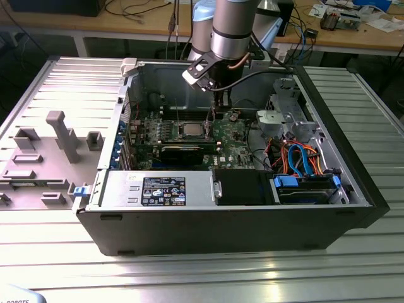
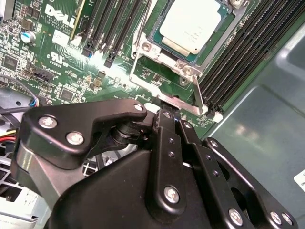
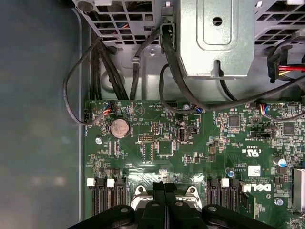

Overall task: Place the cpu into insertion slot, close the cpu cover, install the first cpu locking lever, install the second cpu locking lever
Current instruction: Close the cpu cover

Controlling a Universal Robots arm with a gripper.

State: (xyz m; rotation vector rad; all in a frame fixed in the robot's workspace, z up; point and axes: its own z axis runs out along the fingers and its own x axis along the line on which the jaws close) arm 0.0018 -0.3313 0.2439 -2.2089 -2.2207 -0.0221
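The cpu (image 2: 198, 24), a silvery square chip, sits in the insertion slot (image 2: 153, 36) on the green board; in the exterior view the cpu (image 1: 189, 130) lies mid-board inside the open computer case. The cpu cover (image 2: 164, 59), a silvery frame, stands raised open beside the chip, with its tongue (image 2: 167, 101) pointing towards my fingers. A thin metal lever (image 2: 197, 93) runs along one side of the socket. My gripper (image 2: 170, 114) (image 3: 164, 185) (image 1: 216, 112) is shut, its black fingers pressed together with their tips at the cover's tongue. Nothing shows between them.
Black memory slots (image 2: 248, 52) flank the socket on both sides. A long black card (image 1: 183, 153) lies in front of it. A metal drive cage (image 1: 284, 113), orange and blue cables (image 1: 303, 158) and black cables (image 3: 109, 71) crowd the case. A grey fixture tray (image 1: 57, 145) stands outside.
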